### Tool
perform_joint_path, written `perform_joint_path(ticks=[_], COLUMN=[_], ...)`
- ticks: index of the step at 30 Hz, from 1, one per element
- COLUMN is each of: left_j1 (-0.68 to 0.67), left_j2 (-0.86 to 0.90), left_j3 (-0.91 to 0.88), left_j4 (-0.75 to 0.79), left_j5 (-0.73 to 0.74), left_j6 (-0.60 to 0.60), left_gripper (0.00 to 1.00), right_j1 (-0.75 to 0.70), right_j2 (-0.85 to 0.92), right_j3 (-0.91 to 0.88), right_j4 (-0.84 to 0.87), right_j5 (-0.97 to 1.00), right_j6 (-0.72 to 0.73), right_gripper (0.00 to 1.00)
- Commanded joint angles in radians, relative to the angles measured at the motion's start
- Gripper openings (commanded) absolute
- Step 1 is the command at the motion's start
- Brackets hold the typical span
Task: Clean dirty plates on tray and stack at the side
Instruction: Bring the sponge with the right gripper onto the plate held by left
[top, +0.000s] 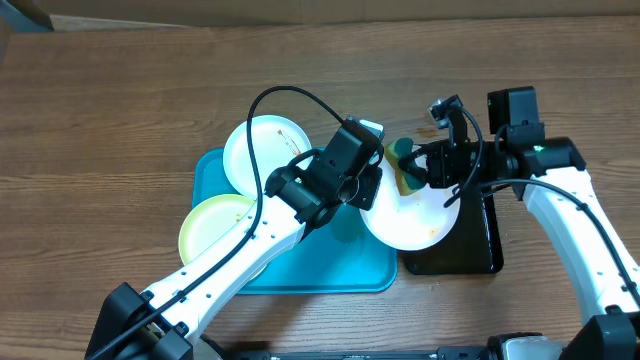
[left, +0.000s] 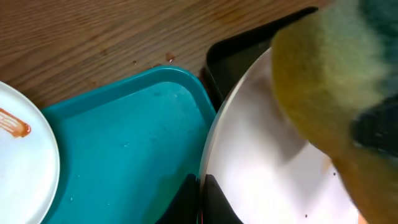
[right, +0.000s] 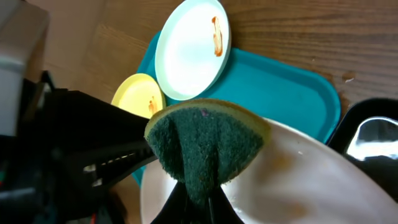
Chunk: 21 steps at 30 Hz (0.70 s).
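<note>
The left tool (left: 202, 200) is clamped on the rim of a white plate (top: 410, 222), holding it over the black tray (top: 475, 250), just right of the turquoise tray (top: 330, 265). The right tool (right: 196, 202) is clamped on a green-and-yellow sponge (right: 205, 143), which is just above that plate's far edge. A second white plate (top: 262, 150) and a yellow plate (top: 210, 225), both smeared, lie at the turquoise tray's left side.
</note>
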Motion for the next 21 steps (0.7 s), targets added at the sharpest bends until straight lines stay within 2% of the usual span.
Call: perform_joint_path(ticks=[1, 7, 21], left_j1=[-0.002, 0.004, 0.013], left_j2=[-0.003, -0.003, -0.003], left_j3=[0.021, 0.022, 0.031], left_j4=[0.007, 0.007, 0.002], left_j5=[0.018, 0.018, 0.009], left_j6=[0.008, 0.008, 0.008], left_gripper=[0.04, 0.04, 0.04], right_j1=[0.005, 0.005, 0.001], right_j2=[0.002, 0.002, -0.016], right_j3=[-0.045, -0.121, -0.163], right_j4=[0.049, 0.128, 0.072], right_j5=[-0.005, -0.007, 0.02], right_j6=[-0.042, -0.011, -0.012], right_gripper=[0.04, 0.04, 0.04])
